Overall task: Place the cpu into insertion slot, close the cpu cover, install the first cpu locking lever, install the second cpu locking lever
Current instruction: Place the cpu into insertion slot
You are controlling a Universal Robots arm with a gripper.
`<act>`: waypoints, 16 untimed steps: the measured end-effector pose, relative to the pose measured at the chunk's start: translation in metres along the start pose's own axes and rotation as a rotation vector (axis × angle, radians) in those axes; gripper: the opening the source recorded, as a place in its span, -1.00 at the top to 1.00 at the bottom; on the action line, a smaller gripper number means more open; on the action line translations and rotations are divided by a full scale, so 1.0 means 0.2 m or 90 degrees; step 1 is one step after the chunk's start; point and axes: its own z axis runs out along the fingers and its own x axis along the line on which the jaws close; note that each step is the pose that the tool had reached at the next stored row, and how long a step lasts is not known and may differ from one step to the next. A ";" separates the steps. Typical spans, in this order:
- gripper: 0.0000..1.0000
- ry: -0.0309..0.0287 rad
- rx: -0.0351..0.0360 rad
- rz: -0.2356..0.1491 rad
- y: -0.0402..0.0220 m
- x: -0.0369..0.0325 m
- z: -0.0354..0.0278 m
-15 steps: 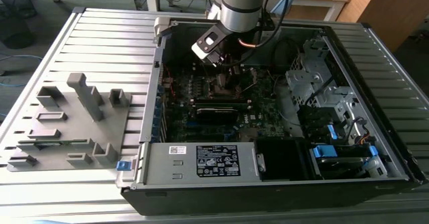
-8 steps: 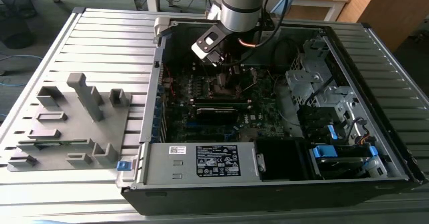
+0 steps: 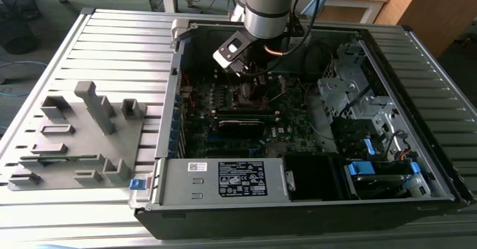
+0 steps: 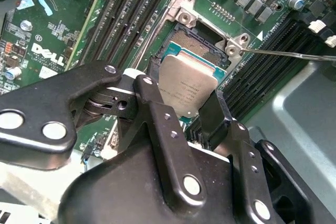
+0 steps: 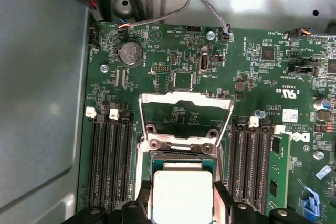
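The cpu (image 4: 185, 85), a flat silver square, sits between my gripper's (image 4: 184, 92) two black fingers, which are shut on its edges. It hangs tilted just over the insertion slot (image 4: 195, 43), whose dark contact field shows beyond the chip. In the first wrist view the cpu (image 5: 182, 192) covers most of the insertion slot (image 5: 181, 160). The cpu cover (image 5: 184, 98) is swung open and lies back over the green board. A thin locking lever (image 4: 286, 55) sticks out sideways from the socket's corner. In the exterior view the gripper (image 3: 252, 76) is low inside the computer case.
Long black memory slots (image 5: 107, 161) flank the socket on both sides, one holding a memory stick (image 5: 277, 174). Cables (image 5: 157, 3) run along the case wall. Outside the case (image 3: 298, 204), a grey fixture block (image 3: 82, 132) rests on the slatted table.
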 end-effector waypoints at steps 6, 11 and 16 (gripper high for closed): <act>-0.08 0.0001 0.0000 0.000 -0.002 0.010 0.006; -0.08 0.0002 0.0000 0.000 -0.002 0.018 0.024; -0.08 0.0002 0.0000 0.000 -0.002 0.021 0.048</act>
